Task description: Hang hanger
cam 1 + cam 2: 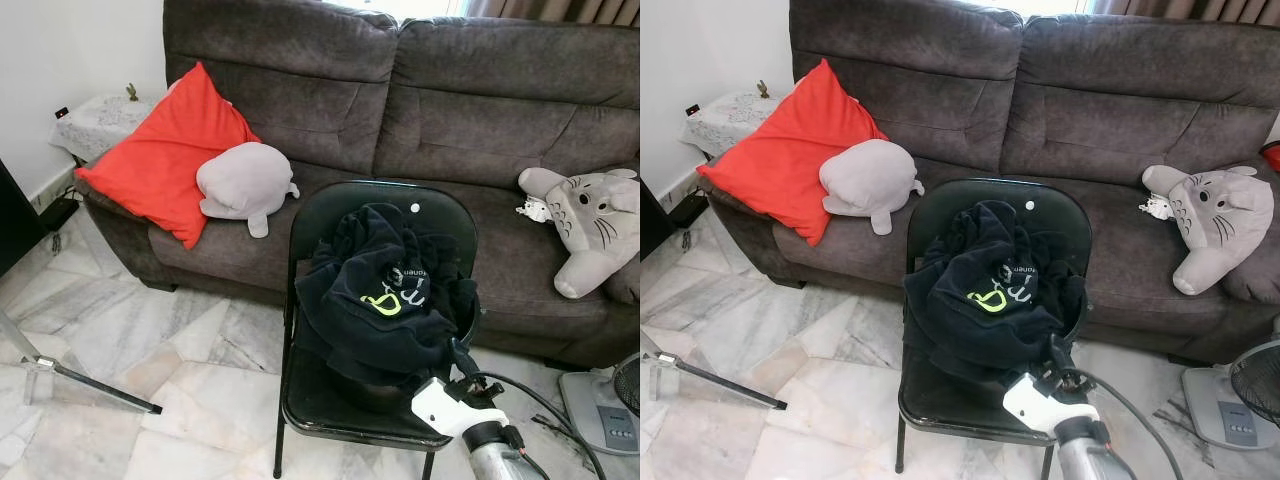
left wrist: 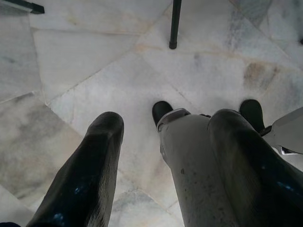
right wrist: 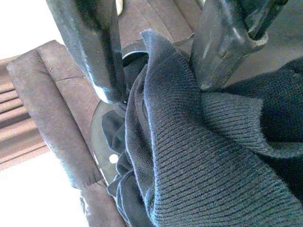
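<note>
1. Head views: black folding chair (image 1: pixel 330 215) stands before the brown sofa (image 1: pixel 450 100). A dark sweater (image 1: pixel 375 300) is heaped on its seat; no hanger can be made out in the heap. The right gripper (image 1: pixel 462 360) reaches into the heap's right side.
2. Right wrist view: its fingers (image 3: pixel 92 52) stand apart, straddling a ribbed fold of sweater.
3. Left wrist view: left gripper (image 2: pixel 163 137) hangs spread over marble floor (image 2: pixel 71 61), near a chair leg.

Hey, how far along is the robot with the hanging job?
Early. Nothing looks hung: the dark sweater lies heaped on the black folding chair, and I can make out no hanger. In hand: the right hand has its fingers around a fold of the knit. The left hand hangs open over the marble floor.
</note>
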### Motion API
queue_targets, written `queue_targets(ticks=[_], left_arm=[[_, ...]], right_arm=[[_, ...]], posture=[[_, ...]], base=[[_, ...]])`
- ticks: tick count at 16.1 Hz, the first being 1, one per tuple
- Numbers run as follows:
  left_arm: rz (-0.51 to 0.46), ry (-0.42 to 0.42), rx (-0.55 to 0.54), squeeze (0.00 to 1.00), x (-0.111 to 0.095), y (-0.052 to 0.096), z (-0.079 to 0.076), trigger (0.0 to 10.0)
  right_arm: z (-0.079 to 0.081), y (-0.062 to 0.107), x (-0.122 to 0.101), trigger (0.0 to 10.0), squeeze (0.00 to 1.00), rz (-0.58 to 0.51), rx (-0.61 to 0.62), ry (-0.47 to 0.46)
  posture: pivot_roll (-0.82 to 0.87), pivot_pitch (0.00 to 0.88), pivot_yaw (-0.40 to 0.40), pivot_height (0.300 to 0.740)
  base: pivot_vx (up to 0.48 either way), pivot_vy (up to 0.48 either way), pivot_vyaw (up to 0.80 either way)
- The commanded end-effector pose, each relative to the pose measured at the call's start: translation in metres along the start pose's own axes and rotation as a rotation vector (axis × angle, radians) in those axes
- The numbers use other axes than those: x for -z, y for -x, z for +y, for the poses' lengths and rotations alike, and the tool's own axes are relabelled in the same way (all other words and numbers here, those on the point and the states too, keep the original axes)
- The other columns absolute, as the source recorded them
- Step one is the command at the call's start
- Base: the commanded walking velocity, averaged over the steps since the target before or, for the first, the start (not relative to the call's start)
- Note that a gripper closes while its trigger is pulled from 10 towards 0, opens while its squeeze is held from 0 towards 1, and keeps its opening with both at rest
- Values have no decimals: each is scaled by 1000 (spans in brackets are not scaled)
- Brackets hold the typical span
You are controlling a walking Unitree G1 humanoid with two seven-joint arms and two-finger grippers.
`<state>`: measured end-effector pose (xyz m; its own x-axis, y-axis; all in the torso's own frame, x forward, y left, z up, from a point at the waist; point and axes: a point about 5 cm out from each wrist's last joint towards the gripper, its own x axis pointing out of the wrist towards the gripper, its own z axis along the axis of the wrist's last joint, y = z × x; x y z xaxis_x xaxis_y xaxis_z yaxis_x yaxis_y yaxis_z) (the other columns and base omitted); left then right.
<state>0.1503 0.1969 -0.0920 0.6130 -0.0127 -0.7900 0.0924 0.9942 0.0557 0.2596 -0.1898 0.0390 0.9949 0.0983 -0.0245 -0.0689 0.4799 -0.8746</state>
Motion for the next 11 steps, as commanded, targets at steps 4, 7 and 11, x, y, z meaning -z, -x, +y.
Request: queue_targets(ticks=[4,7,11], left_arm=[[48,-16,2,0,10,2,0,10000],[59,-18,2,0,12,3,0,10000],[78,-20,4,0,15,4,0,10000]], right_arm=[[-15,-9,-5,10000,0,-32,27,22],[-22,-9,-7,10000,0,-40,69,28],[-37,-7,-13,10000,0,-51,133,-2]], posture=[[-119,86,-11,740],[-120,87,-11,740],[-122,87,-11,740]], base=[[0,0,0],[0,0,0],[0,0,0]])
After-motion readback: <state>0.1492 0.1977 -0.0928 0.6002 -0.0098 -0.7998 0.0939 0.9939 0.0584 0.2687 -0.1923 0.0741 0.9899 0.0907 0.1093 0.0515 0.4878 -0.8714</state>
